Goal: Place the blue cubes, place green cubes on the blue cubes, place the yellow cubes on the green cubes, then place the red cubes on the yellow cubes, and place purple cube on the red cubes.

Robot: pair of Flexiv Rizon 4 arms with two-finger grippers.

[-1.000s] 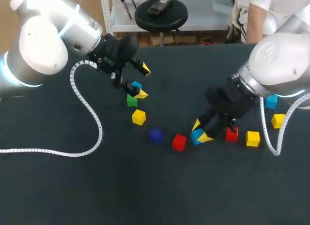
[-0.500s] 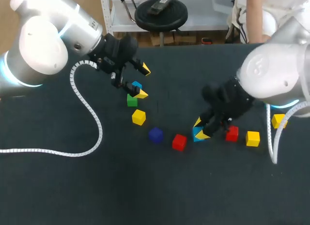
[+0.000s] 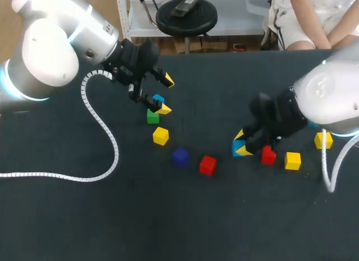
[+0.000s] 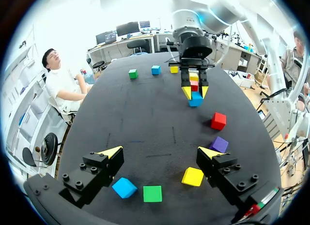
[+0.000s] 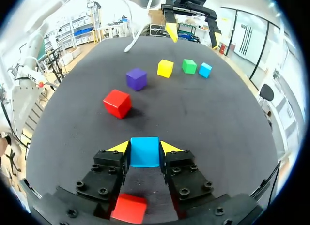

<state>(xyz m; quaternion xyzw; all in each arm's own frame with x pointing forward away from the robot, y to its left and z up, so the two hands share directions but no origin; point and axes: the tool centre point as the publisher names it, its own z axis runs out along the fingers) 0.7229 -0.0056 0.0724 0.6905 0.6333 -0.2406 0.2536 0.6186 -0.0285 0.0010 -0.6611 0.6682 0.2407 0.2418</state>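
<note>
My right gripper (image 3: 242, 143) is shut on a blue cube (image 5: 144, 151), low over the table, right of the middle. A red cube (image 3: 268, 155) lies just beside it, under the wrist (image 5: 128, 208). My left gripper (image 3: 166, 95) hangs open at the back left, over another blue cube (image 4: 125, 187), with a green cube (image 4: 152, 193) and a yellow cube (image 4: 193, 176) close by. Between the arms lie a purple cube (image 3: 180, 156) and a second red cube (image 3: 207, 164).
Two more yellow cubes (image 3: 292, 160) (image 3: 322, 140) sit at the right, near my right arm. In the left wrist view a green cube (image 4: 132, 73), a blue cube (image 4: 155, 69) and a yellow cube (image 4: 174, 69) lie beyond the right gripper (image 4: 195, 92). A white cable (image 3: 106, 137) trails across the left side.
My right gripper has carried the blue cube to the right and a little back, ending beside the red cube. The left arm has stayed still.
</note>
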